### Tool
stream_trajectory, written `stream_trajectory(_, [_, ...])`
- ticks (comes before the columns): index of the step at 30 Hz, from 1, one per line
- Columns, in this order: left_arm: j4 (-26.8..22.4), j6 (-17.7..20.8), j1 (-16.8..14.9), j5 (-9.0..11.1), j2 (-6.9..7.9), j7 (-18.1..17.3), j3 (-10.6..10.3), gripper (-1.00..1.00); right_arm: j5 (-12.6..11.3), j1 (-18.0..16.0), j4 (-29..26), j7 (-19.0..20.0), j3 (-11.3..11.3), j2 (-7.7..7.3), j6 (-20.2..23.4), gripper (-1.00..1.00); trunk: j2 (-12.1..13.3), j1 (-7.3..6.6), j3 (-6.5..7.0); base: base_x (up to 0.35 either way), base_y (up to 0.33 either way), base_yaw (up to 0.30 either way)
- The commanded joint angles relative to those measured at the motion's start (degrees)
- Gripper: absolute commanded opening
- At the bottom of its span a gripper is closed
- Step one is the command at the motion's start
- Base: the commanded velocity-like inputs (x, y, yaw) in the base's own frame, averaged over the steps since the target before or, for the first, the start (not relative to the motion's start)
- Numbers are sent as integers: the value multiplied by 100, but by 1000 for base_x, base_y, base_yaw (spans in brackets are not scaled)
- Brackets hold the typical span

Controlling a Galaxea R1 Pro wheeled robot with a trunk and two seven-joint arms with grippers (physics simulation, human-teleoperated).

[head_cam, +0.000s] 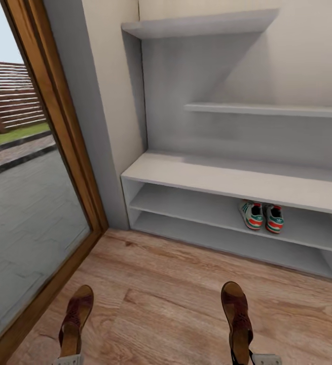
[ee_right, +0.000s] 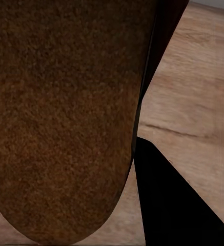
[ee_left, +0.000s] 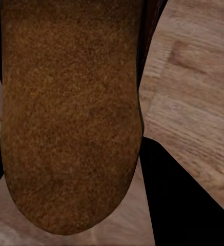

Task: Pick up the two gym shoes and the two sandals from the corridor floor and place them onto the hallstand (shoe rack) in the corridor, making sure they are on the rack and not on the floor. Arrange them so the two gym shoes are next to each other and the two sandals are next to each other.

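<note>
The two gym shoes (head_cam: 261, 215) stand side by side on the upper open shelf of the hallstand (head_cam: 226, 178), heels pointing out. One dark brown sandal (head_cam: 74, 319) is held by its heel end in my left gripper (head_cam: 68, 360) at the head view's lower edge, above the corridor floor (head_cam: 160, 294). The other sandal (head_cam: 238, 318) is held the same way in my right gripper (head_cam: 257, 359). In the left wrist view the sandal's sole (ee_left: 70, 113) lies between dark fingers (ee_left: 186, 205). The right wrist view shows the other sole (ee_right: 65, 118) beside a dark finger (ee_right: 173, 205).
A glass door with a wooden frame (head_cam: 74, 152) runs along the left, with grey paving outside. Stepped wall shelves (head_cam: 267, 109) rise above the hallstand's broad top. The lowest shelf tier (head_cam: 211, 238) and the left part of the upper tier are bare.
</note>
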Motion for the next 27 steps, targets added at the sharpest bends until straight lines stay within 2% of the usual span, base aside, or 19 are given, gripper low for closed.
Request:
stream_trajectory(1, [4,-19,-3,-73,-1,-17,54,-100,-10,-5,3,57,-46,3,-18,-100,-2,-1,-4,0,245,-266])
stream_trajectory(16, [4,-19,-3,-72,-1,-17,52,-100,-10,-5,3,57,-47,3,-18,-100,-2,-1,-4,0,288,-266])
stream_trajectory(27, [4,-19,-3,-72,6,-17,52,-100,-10,-7,3,57,-43,3,-18,-100,-2,-1,-4,0,19,-266])
